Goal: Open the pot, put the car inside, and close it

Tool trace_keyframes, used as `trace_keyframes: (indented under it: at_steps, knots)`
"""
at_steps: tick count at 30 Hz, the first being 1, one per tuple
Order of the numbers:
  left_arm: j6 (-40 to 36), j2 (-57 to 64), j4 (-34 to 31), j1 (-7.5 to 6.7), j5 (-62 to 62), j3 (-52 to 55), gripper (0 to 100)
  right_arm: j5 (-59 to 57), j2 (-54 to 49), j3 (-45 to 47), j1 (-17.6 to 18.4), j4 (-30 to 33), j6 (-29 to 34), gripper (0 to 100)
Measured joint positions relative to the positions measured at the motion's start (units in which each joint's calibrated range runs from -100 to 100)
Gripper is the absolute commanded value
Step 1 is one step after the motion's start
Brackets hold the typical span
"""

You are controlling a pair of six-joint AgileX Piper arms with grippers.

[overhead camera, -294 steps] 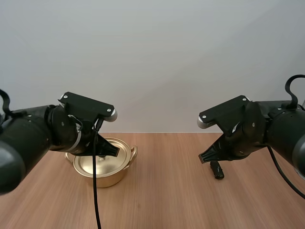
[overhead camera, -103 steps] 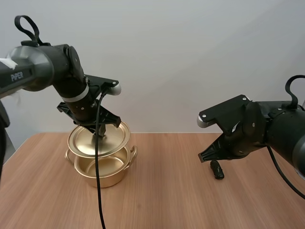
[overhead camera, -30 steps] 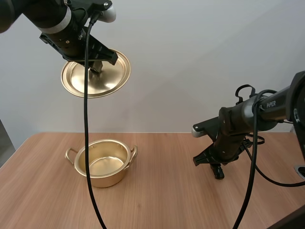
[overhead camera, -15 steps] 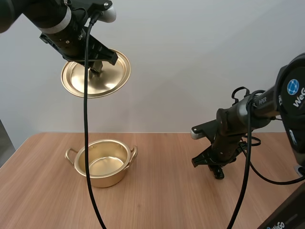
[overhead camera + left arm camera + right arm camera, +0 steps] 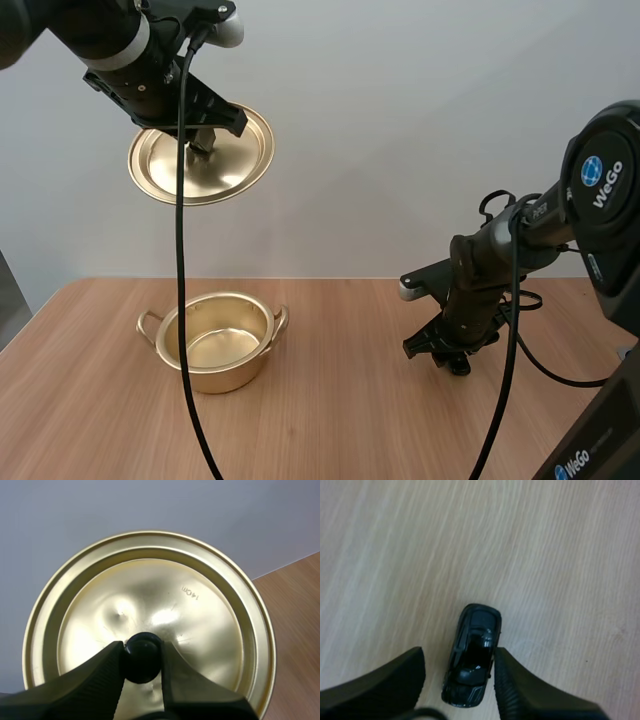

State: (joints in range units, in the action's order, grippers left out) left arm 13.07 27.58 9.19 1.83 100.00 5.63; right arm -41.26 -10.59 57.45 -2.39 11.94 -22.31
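Note:
My left gripper hangs high above the table's left side, shut on the black knob of the gold lid; its fingertips pinch the knob from both sides over the lid. Below it the gold pot stands uncovered and empty on the wooden table. At the right, my right gripper is down at the table over the small black car. Its fingers stand open on either side of the car: one is close against the car's side, the other a gap away.
The wooden table runs bare between the pot and the car. Its back edge meets a plain wall. The pot has two side handles.
My right gripper has sunk a little closer over the car and its fingers have spread wider. The left arm holds the lid still.

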Motion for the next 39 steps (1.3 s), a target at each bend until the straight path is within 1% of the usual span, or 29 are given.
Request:
trace_keyframes:
  at_steps: [2,11,15,20,22,23,24,25,27,28,35,39]
  knots:
    - [0.0,0.0,0.0,0.0,0.0,0.0,0,0.82,0.0,0.0,0.0,0.31,0.0,70]
    - [0.11,0.0,0.0,0.0,0.0,0.0,0,4.29,0.0,0.0,0.0,0.8,0.0,70]
    - [0.11,0.0,0.0,0.0,0.0,0.0,0,3.46,2.8,0.0,0.0,1.09,0.0,70]
    - [0.11,0.0,0.0,0.0,0.0,0.0,0,3.68,5.43,-0.27,0.0,3.58,0.99,69]
    - [0.11,0.0,0.0,0.0,0.0,0.0,0,3.88,5.93,-0.26,0.0,4.32,0.99,61]
    - [0.11,0.0,0.0,0.0,0.0,0.0,0,4.05,5.93,-0.26,0.0,4.31,1.02,53]
    - [0.11,0.0,0.0,0.0,0.0,0.0,0,4.22,5.93,-0.26,0.0,4.31,1.02,43]
    - [0.11,0.0,0.0,0.0,0.0,0.0,0,4.22,6.03,-0.26,0.0,4.21,1.02,30]
    - [0.11,0.0,0.0,0.0,0.0,0.0,0,4.22,6.03,-0.26,0.0,4.45,1.02,3]
    - [0.11,0.0,0.0,0.0,0.0,0.0,0,4.22,6.06,-0.26,0.0,4.57,1.02,0]
    - [0.19,0.0,0.0,0.0,0.0,0.0,0,4.22,5.99,-0.14,0.0,5.9,1.02,0]
    - [0.19,0.0,0.0,0.0,0.0,0.0,0,3.74,4.06,0.1,0.0,6.48,1.02,0]
